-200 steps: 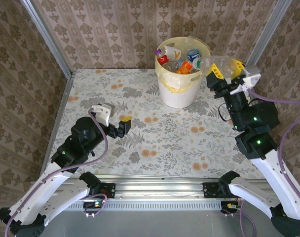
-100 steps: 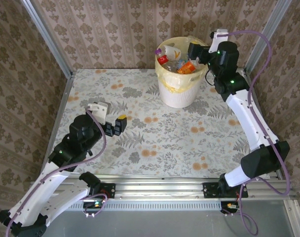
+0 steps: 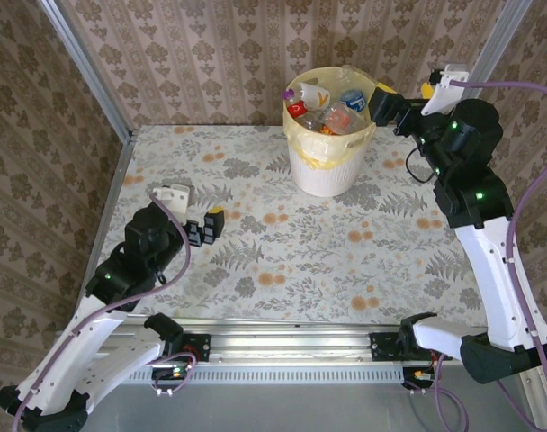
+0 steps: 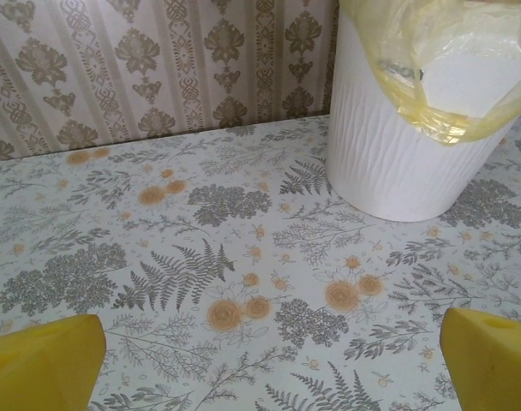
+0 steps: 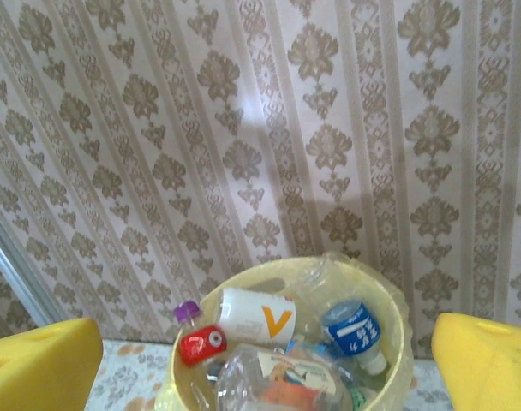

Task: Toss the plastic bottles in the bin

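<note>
The job looks all but finished: the plastic bottles [image 3: 332, 110] sit heaped inside the bin [image 3: 320, 176], which stands at the far side of the table [image 3: 345, 261] near the back wall, and the flowered surface around it lies bare in the top view. In the right wrist view the pile reaches close to the rim, with a white bottle bearing an orange mark [image 5: 256, 317], a blue-labelled one [image 5: 350, 330] and a red one [image 5: 202, 344] on top. Unless some bottle lies hidden behind the bin or the arms, I judge that nothing remains to be thrown in. The right gripper [image 3: 401, 94] hovers just beside the bin's rim, up high, its yellow fingertips [image 5: 38, 364] spread wide with nothing between them. The left gripper [image 3: 204, 229] hangs high over the table, well apart from the bin, likewise spread wide and holding nothing, touching neither bottle nor bin.
</note>
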Tool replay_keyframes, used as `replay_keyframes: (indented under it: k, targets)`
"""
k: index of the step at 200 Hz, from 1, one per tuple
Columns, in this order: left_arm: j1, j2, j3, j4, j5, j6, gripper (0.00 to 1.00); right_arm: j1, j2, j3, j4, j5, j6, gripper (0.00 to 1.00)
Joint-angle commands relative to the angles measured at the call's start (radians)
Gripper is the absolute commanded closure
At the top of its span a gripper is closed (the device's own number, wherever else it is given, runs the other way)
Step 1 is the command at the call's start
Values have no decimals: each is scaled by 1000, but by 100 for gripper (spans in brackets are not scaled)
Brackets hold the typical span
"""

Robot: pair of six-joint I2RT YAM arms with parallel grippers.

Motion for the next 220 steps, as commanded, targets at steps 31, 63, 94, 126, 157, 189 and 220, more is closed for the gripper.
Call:
replay_keyframes:
  k: [31, 63, 94, 126, 157, 189, 220]
  targets:
    - [57, -48, 14, -38, -15, -36, 0, -7, -53, -27, -100, -130, 11, 0]
    - [115, -36, 9, -60, 8, -60, 0, -7, -84, -66, -119, -145, -9, 0]
    - [168, -35, -15, -62, 51, -69, 0, -7, -115, -125, -145, -130, -43, 0]
    - [277, -37, -68, -47, 47, -73, 0, -20, -113, -235, -224, -66, -32, 0]
    - [402, -15, -179, 72, 28, -59, 0, -70, -80, -477, -147, 105, 14, 0]
    - [554, 104, -282, 304, 26, -27, 0, -118, -55, -712, 62, 168, -4, 0]
    - [606, 182, -443, 580, -15, 65, 0, -175, -31, -948, 405, 270, -100, 0]
